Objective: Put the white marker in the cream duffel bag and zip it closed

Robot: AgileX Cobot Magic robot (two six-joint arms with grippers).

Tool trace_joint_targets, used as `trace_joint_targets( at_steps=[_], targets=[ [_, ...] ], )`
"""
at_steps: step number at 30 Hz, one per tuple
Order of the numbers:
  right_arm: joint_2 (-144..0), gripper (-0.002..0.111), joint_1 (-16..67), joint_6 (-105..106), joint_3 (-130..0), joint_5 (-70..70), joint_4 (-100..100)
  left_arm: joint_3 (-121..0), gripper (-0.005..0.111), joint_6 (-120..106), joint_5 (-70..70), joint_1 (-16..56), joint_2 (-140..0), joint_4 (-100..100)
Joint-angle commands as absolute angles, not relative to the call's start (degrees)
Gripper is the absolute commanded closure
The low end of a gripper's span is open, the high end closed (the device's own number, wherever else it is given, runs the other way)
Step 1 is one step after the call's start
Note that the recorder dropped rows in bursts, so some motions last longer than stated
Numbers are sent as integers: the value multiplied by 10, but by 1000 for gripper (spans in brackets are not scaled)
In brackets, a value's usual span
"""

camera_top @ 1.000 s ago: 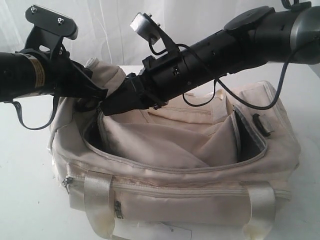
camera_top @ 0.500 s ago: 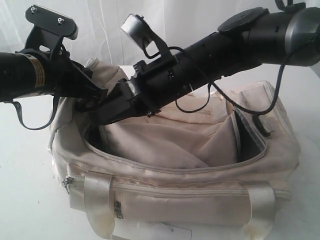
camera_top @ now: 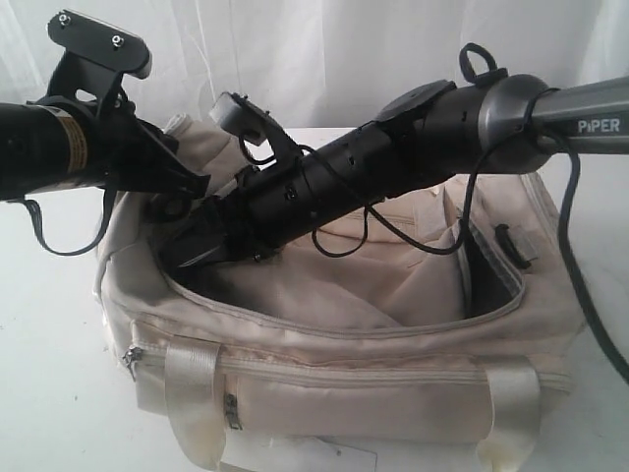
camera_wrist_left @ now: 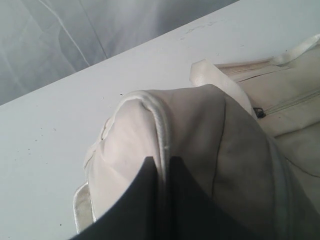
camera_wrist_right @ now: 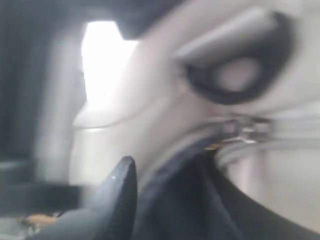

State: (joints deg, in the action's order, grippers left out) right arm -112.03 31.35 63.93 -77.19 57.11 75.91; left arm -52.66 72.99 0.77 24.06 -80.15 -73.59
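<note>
The cream duffel bag lies on a white table with its top opening unzipped and gaping. My left gripper holds up the bag's left end. In the left wrist view the left gripper is shut on the piped seam of the bag. My right gripper reaches across and down into the left end of the opening. The right wrist view is blurred: one fingertip shows against bag fabric, with a dark mass beside it. The white marker is not visible in any view.
Glossy webbing handles hang over the bag's front side, near a grey zipper pull. A black clip sits at the right end. The right arm's cable loops over the opening. A metal zipper piece lies close to the right gripper.
The right arm has swung lower and pushed its gripper further left and down into the bag's opening. The left arm and the raised bag end have stayed put.
</note>
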Motion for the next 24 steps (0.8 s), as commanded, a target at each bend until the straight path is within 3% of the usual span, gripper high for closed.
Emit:
trace_joint_targets(
  at_steps=[1, 18, 24],
  targets=[
    [-1124, 72, 313, 627, -772, 521, 735, -534, 107, 733, -21, 240, -793, -748],
    [-1140, 72, 313, 659, -772, 433, 793, -534, 107, 737, 58, 240, -793, -743],
    [-1139, 91, 309, 659, -772, 432, 788, -534, 107, 737, 55, 240, -793, -743]
  ],
)
